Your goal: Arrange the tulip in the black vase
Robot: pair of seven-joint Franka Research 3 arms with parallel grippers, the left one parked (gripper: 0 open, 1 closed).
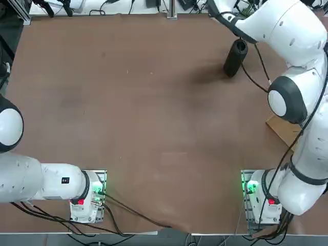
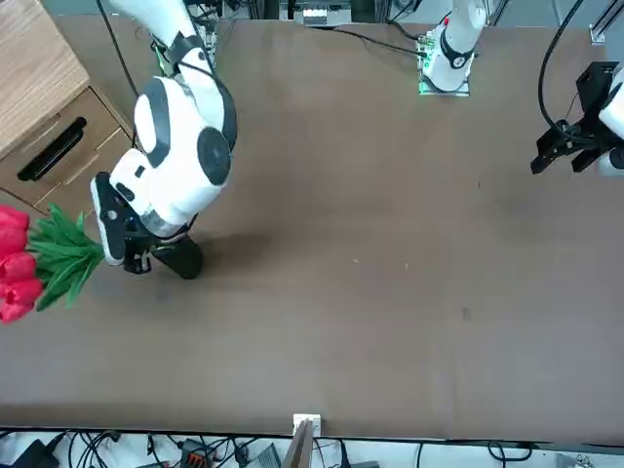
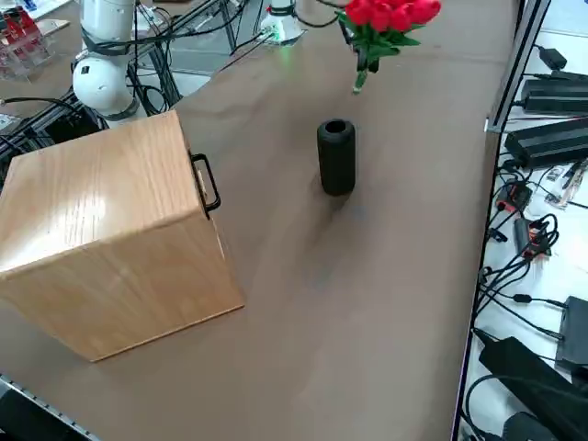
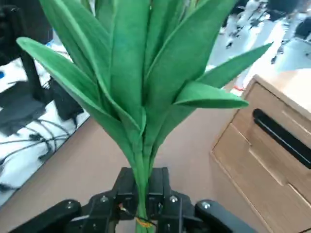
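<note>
Clear container (image 3: pixel 23 48): seen at the far left of the right side view, with red-topped items inside.
Wooden cabinet (image 3: pixel 110 234): placed on the bench (image 3: pixel 303 312), left of the vase in the right side view; its pale, smooth top is turned up to the camera.
Black handle (image 3: pixel 208 186): fixed to the drawer front of the cabinet, on the side that is turned toward the vase.
Black vase (image 3: pixel 337 161): stood upright on the bench, its round mouth facing up; it is set well apart from the cabinet, and a soft shadow is cast beside it.
Right hand (image 4: pixel 142 194): held above the bench, with its two fingers pressed in from both sides and the green stems pinched between them.
Tulip (image 3: pixel 390 18): gripped by the stems in the right hand, outside the vase; the red buds are carried above the hand, and the lower stem ends are left hanging below it, apart from the vase mouth.
Leaves (image 4: pixel 141 73): spread out in a broad green fan above the fingers, narrowing toward the gripped stems.
Orange tie (image 4: pixel 144 223): wrapped around the stems, low between the fingers.
Black boxes (image 3: pixel 551 142): laid beyond the bench edge at the far right of the right side view, on a white surface.
Cables (image 3: pixel 519 266): tangled near those boxes.
</note>
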